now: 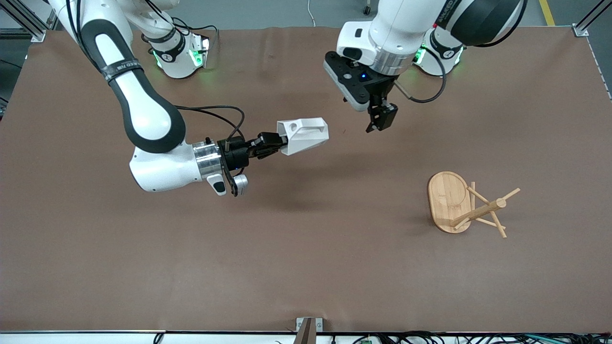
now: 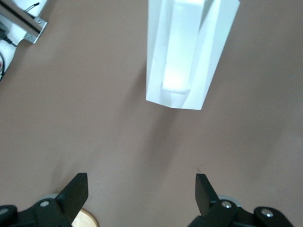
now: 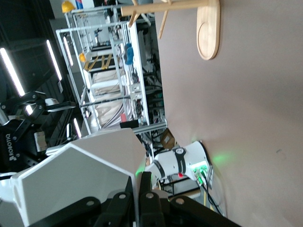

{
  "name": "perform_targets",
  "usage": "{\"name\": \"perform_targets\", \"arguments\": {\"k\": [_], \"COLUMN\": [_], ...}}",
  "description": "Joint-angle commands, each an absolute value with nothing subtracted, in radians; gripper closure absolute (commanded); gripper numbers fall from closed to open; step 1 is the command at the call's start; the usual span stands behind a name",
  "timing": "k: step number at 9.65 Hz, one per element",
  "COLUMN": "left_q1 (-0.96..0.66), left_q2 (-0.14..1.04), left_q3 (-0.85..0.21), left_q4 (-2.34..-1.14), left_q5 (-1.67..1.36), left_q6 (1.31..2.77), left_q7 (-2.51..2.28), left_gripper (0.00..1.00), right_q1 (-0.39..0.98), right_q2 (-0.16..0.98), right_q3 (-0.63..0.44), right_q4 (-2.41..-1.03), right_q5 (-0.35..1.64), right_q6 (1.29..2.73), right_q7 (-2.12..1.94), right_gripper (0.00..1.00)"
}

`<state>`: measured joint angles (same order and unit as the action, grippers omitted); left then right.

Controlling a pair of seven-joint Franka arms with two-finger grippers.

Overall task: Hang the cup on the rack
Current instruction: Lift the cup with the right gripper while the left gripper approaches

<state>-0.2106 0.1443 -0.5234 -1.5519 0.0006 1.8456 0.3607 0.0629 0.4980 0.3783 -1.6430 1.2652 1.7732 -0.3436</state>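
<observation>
Above the middle of the table my right pincer grips the cup by its wide rim, lying sideways, so the handle with its hole points up and can meet a peg. My left pincer hangs open over the table beside the cup and moves toward it. I see the rack well apart, toward the left arm's end, with nothing on the table between. I judge the moving left arm could stand in the way.

brown table, upright rack on it
</observation>
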Motion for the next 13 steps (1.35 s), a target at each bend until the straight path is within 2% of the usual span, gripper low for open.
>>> {"name": "perform_targets", "arguments": {"k": [1,4,8,13], "left_q1": [-0.209,-0.222,-0.233,-0.226], "left_q2": [0.175,0.176,0.181,0.252], "left_q3": [-0.577,-0.621,-0.621,-0.62], "left_q4": [-1.557,-1.562,-1.56,-1.548], "left_q5": [-0.014,-0.041,-0.014,0.046], "left_q6": [1.845,1.847,1.882,1.965], "left_q7": [0.371,0.286,0.313,0.403], "left_gripper": [0.0,0.0,0.0,0.0], "right_q1": [0.054,0.06,0.063,0.063], "right_q2": [0.517,0.522,0.522,0.517], "right_q3": [0.379,0.379,0.379,0.379], "right_q4": [-1.646,-1.647,-1.647,-1.658], "right_q5": [1.314,1.376,1.376,1.37], "right_q6": [1.746,1.747,1.75,1.74], "right_q7": [-0.374,-0.374,-0.373,-0.367], "right_gripper": [1.0,1.0,1.0,1.0]}}
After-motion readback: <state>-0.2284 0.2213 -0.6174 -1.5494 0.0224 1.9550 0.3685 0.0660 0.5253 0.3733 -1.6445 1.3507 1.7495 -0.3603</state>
